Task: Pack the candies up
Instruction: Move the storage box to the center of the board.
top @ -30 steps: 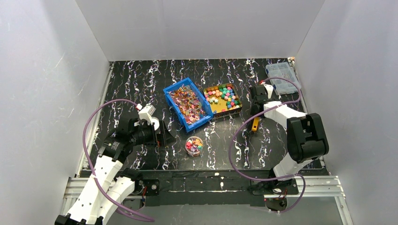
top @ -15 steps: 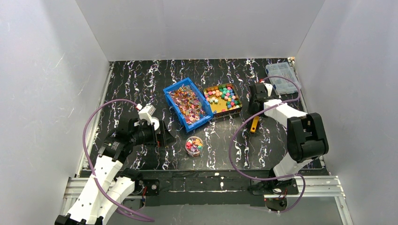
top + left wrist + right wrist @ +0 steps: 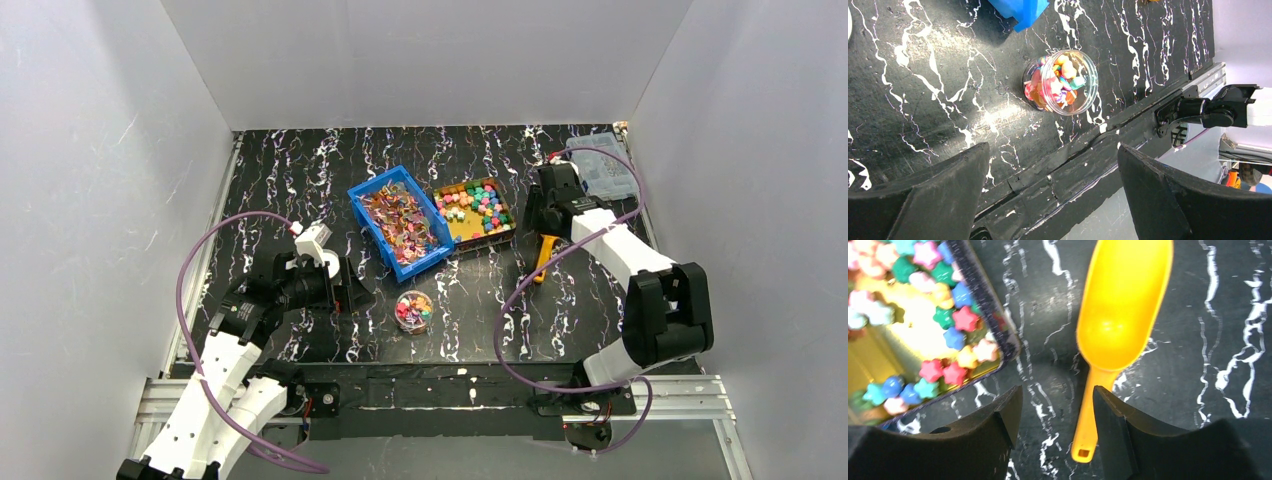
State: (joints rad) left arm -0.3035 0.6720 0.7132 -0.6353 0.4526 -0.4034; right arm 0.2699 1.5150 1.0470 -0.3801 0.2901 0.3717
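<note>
The candies (image 3: 478,205) are small bright sweets lying in a yellow tray (image 3: 497,236); the right wrist view shows them as star-like pieces (image 3: 955,320) in that tray (image 3: 998,315). More candies fill a small clear round jar (image 3: 413,311) (image 3: 1062,82). A yellow scoop (image 3: 543,258) (image 3: 1123,305) lies empty on the table beside the tray. My right gripper (image 3: 540,215) (image 3: 1057,395) hovers open over its handle without touching it. My left gripper (image 3: 355,298) (image 3: 1052,150) is wide open, left of the jar, and holds nothing.
A blue bin (image 3: 398,222) (image 3: 1020,7) of shiny foil-wrapped sweets stands left of the tray. A clear compartment box (image 3: 600,165) sits at the far right corner. White walls enclose the black marbled table; its metal rail (image 3: 440,385) runs along the near edge.
My right gripper opened and let go of the scoop handle, then drew up and toward the back. The scoop stays on the table. The left arm has not moved.
</note>
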